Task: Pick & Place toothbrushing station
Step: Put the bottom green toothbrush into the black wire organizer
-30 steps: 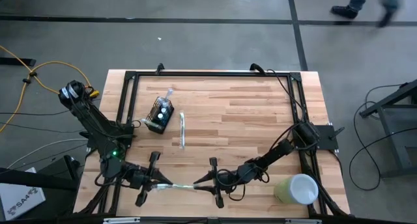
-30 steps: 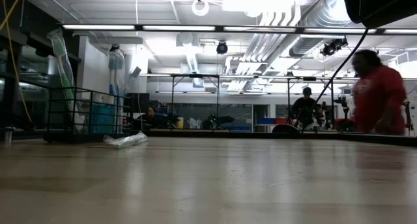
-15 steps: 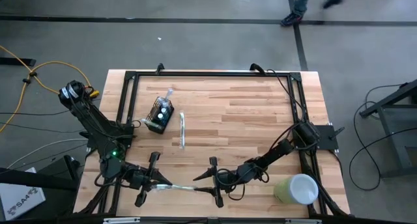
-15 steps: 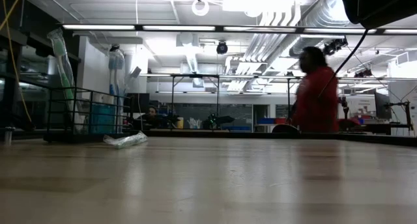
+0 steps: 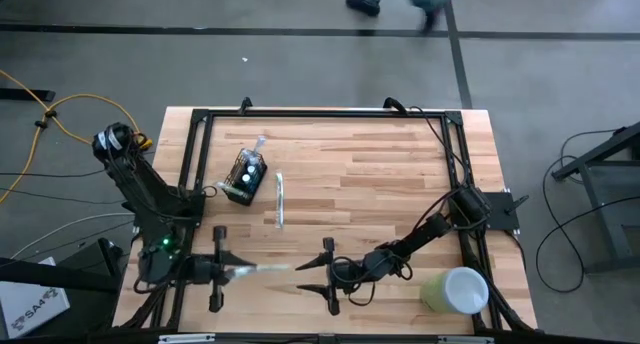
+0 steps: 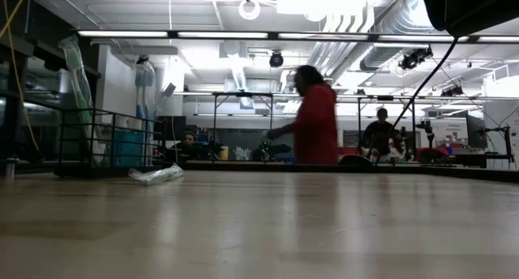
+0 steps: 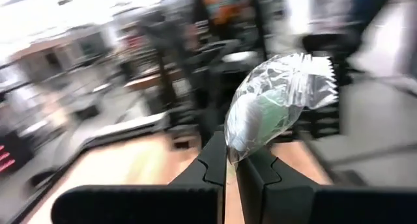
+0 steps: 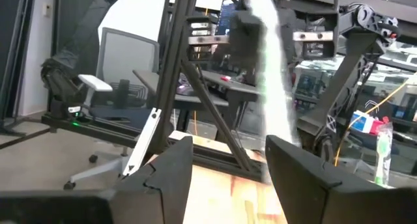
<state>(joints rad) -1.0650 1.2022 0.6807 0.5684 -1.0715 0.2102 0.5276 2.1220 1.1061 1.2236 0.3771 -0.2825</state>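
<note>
The toothbrushing station [image 5: 245,177], a small black wire-mesh holder, stands on the table's far left; in the low view the holder [image 6: 101,141] has packaged toothbrushes standing in it. Near the front edge my left gripper [image 5: 232,271] is shut on a clear-wrapped toothbrush [image 5: 265,269] that points toward the right. My right gripper [image 5: 305,276] stands open just past the toothbrush's free end, touching nothing. In the right wrist view the wrapped toothbrush [image 8: 270,68] shows blurred ahead of the open fingers [image 8: 171,168]. My left gripper pinches one end of the wrapped toothbrush [image 7: 233,154] between its two fingertips, over the clear wrapper. The fingers come level from the table's left and lie along the toothbrush. The rest of it, with the green and white head [image 7: 267,113], sticks out beyond the fingers.
A second wrapped toothbrush [image 5: 280,199] lies on the table beside the holder. A pale green cup [image 5: 455,289] lies at the near right corner. A black frame [image 5: 320,112] runs around the table's edge. A person [image 6: 316,117] walks in the room behind.
My right gripper has opened and let go of the wrapped toothbrush's end. My left gripper, still shut on the other end, has drawn a little toward the table's left edge, taking the toothbrush away from the right gripper's fingers.
</note>
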